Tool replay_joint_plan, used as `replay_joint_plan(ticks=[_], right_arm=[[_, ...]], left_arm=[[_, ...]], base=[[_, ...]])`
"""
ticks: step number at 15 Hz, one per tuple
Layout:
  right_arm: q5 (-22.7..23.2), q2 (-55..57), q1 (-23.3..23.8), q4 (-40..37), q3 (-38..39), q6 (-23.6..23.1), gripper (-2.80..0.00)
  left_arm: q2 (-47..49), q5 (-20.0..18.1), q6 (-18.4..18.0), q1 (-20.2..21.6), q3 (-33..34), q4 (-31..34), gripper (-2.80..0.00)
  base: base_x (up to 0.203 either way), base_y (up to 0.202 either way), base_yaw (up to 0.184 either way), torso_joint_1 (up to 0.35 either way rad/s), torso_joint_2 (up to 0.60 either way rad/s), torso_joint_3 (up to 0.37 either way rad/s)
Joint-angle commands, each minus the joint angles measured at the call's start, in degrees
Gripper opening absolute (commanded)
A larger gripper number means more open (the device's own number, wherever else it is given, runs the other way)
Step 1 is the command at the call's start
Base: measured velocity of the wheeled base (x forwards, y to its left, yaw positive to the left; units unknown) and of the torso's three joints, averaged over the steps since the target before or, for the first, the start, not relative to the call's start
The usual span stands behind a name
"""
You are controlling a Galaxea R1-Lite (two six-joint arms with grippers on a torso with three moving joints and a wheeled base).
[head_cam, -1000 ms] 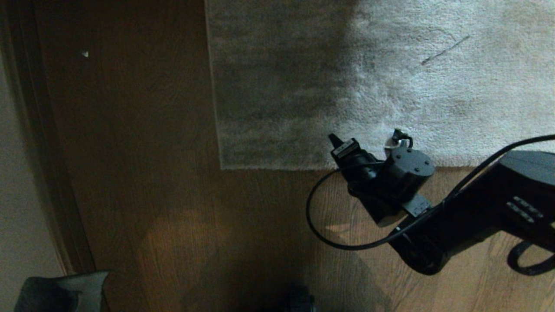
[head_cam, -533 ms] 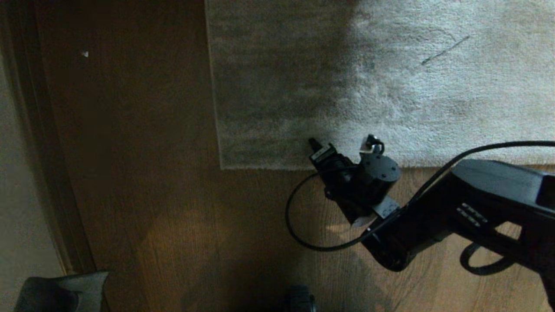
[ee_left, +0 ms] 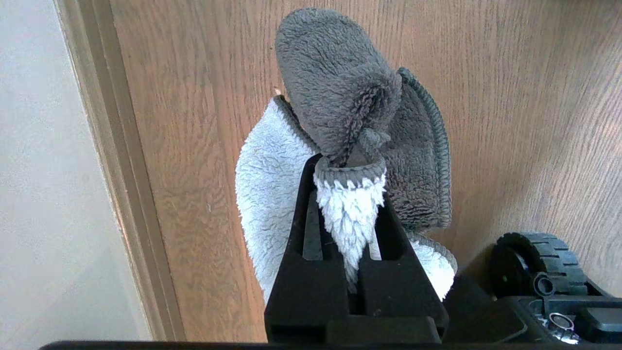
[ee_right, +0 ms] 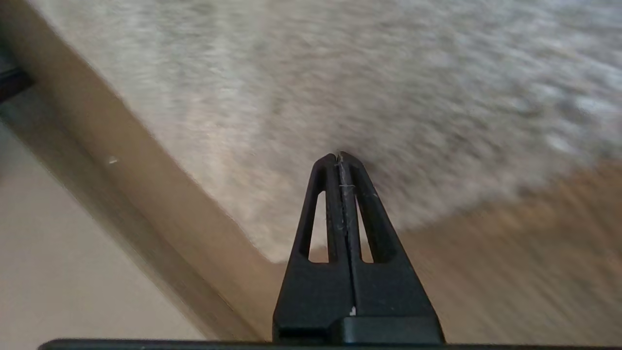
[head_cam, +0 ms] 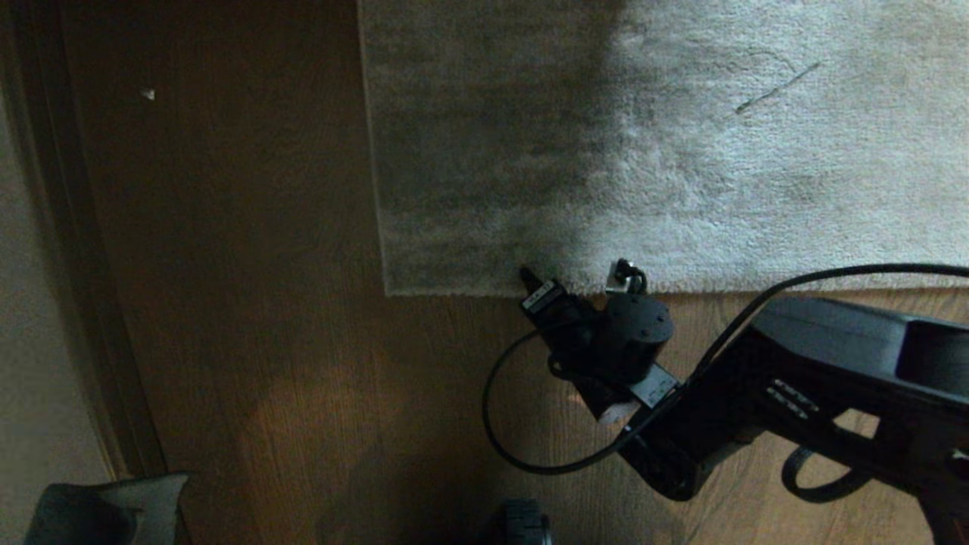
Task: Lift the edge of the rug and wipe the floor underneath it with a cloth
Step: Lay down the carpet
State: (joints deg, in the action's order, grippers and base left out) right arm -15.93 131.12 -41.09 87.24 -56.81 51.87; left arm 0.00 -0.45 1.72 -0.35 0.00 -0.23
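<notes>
Counting – one rug edge [head_cam: 484,291] | one cloth [ee_left: 350,146] | floor [head_cam: 265,341], seemingly bare

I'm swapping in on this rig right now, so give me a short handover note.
Left hand: shut on the cloth, parked above the floor by the baseboard.
Right hand: shut, empty, tip at the rug edge near the rug's corner.
Done: cloth is in hand.
Left: the rug lies flat; open the right hand, grip and lift the hem, then wipe underneath.

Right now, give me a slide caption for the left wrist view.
Left gripper shut on the grey-blue cloth, held above the wood-grain floor beside the baseboard.
</notes>
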Motion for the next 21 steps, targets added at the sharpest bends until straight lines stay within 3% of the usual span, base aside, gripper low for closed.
replay_joint_plan(ticks=[1,7,12,16,21], right_arm=[[-0.45,1.21,-0.04,2.72,0.21,0.34,-2.8],[-0.42,1.4,-0.03,2.72,-0.24,0.4,-2.8],[-0.1,-4.82,0.21,2.72,1.89,-0.63,-2.8],[3.48,-14.2,0.78,2.72,10.39,-4.87,-2.8],[4.47,-25.78,0.84,2.72,24.47,-14.02,-2.8]], left_arm=[[0.0,0.01,0.04,0.0,0.0,-0.03,-2.8],[0.0,0.01,0.04,0.0,0.0,-0.03,-2.8],[0.0,0.01,0.04,0.0,0.0,-0.03,-2.8],[0.0,0.01,0.13,0.0,0.0,-0.03,-2.8],[0.0,0.26,0.21,-0.01,0.0,-0.03,-2.8]], base=[[0.0,0.0,0.0,0.0,0.0,0.0],[0.0,0.0,0.0,0.0,0.0,0.0],[0.0,0.0,0.0,0.0,0.0,0.0],[0.0,0.0,0.0,0.0,0.0,0.0],[0.0,0.0,0.0,0.0,0.0,0.0]])
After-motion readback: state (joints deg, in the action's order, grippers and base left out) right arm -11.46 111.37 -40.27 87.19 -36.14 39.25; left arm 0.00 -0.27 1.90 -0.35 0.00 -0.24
